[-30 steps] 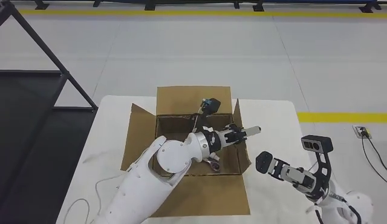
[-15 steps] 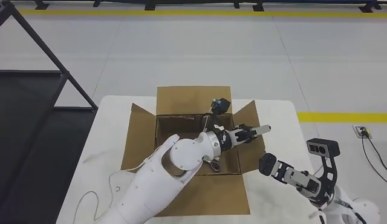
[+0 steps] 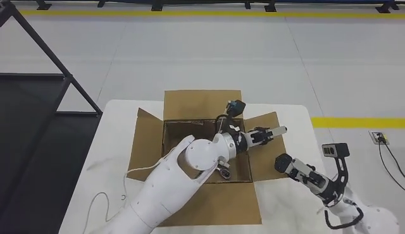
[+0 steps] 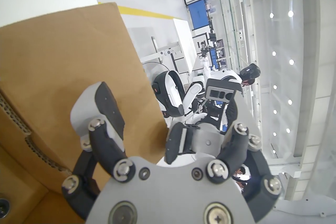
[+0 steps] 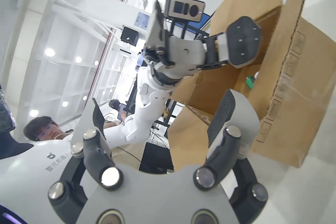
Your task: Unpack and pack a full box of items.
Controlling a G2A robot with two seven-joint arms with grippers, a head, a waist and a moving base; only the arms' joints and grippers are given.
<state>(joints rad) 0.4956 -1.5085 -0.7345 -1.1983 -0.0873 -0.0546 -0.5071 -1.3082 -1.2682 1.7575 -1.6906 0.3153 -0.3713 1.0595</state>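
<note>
The left gripper has its fingers spread wide and empty, with the cardboard box's side flap just beside one finger. The right gripper, equally wide, sits just outside that flap. Pushing the flap further could slide the box across the table or knock it against the right fingers.

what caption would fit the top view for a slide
Left gripper, open, above a side flap of the open cardboard box; right gripper, open, beside that flap.
</note>
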